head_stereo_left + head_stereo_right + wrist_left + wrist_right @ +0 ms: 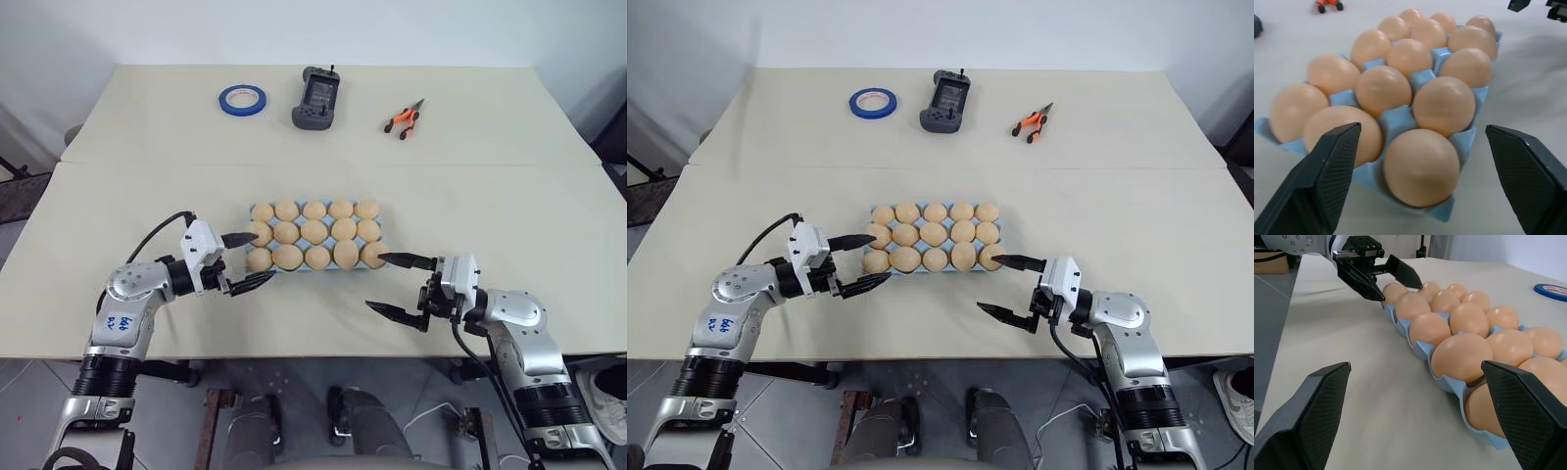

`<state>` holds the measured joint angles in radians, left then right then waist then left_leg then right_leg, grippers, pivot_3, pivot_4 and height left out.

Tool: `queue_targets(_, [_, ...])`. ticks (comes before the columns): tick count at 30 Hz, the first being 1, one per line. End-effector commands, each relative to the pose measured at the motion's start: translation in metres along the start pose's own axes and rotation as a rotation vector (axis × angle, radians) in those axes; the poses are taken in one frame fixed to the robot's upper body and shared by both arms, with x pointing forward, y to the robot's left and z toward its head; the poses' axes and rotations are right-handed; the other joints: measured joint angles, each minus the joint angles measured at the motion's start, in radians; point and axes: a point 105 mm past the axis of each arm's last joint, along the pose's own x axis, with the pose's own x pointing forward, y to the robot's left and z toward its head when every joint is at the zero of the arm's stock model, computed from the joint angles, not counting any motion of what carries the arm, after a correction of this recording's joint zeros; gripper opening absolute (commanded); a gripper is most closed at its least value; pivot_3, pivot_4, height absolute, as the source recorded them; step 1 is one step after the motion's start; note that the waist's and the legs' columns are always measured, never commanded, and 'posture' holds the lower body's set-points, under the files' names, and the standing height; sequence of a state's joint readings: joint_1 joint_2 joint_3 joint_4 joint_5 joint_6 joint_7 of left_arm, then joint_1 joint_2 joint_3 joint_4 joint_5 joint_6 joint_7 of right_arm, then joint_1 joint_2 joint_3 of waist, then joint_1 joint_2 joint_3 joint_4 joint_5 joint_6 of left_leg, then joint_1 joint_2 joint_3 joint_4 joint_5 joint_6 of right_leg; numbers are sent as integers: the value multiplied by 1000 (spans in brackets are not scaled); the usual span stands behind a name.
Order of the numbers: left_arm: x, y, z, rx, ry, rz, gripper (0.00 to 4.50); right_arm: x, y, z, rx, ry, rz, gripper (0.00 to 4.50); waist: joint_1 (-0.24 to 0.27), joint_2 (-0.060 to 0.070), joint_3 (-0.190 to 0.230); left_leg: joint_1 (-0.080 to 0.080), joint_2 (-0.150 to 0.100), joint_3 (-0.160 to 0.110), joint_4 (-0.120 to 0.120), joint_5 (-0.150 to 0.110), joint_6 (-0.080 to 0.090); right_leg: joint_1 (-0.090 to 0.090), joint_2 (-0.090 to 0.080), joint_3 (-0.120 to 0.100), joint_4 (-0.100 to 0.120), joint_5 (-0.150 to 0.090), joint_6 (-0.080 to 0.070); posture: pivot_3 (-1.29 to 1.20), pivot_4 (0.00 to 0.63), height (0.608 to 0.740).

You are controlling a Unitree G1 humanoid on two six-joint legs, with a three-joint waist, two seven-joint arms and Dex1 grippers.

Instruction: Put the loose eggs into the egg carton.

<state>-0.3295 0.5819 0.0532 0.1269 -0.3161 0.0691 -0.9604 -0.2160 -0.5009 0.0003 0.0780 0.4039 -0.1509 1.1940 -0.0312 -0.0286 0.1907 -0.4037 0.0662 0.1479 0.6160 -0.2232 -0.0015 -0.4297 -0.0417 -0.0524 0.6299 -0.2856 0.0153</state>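
Observation:
The light-blue egg carton (296, 271) lies mid-table, and tan eggs (313, 231) fill its cups in three rows. Loose eggs are out of view; every egg I see sits in a cup. My left gripper (265, 256) is open at the carton's near left corner, its fingers either side of the corner egg (1421, 166) without touching it. My right gripper (374, 281) is open at the near right corner, one fingertip close to the end egg (371, 256), nothing held. In the right wrist view the left gripper (1382, 280) shows beyond the row of eggs.
At the far side of the table lie a blue tape ring (242, 99), a black handheld controller (317, 98) and orange-handled pliers (403, 118). A seam (147, 164) runs across the table behind the carton. The table's front edge lies on the near side of both grippers.

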Motion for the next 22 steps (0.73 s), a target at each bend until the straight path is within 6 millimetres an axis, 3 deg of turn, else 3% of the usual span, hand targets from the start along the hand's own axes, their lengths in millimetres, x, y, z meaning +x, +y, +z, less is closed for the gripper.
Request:
queue_targets(1, [-35,7,10,56,-4,59,4170,1,-1,12,-45,-26,6,4500,-7,0,0,0,0,0,0,0,0,0,0,0,0,0,0,0,150,740])
queue_targets(7, [-77,1,1,45,86,72,4170,-3,-5,16,-53,-25,-6,4500,-4,0,0,0,1,-1,-1,0,-1,-1,0,0,1,-1,-2,0,150,740])
queue_targets(11, [-94,-6,-11,43,139,78,4170,-7,-7,20,-55,-20,-1,4500,-1,0,0,0,0,0,-1,-1,-1,0,-2,0,-2,-1,-2,0,150,740])
queue_targets(22, [-90,-8,-14,116,163,140,4170,-11,-22,17,-56,0,-41,4500,0,0,0,0,0,0,-2,-1,-1,-1,-2,0,-2,-2,-4,0,150,740])
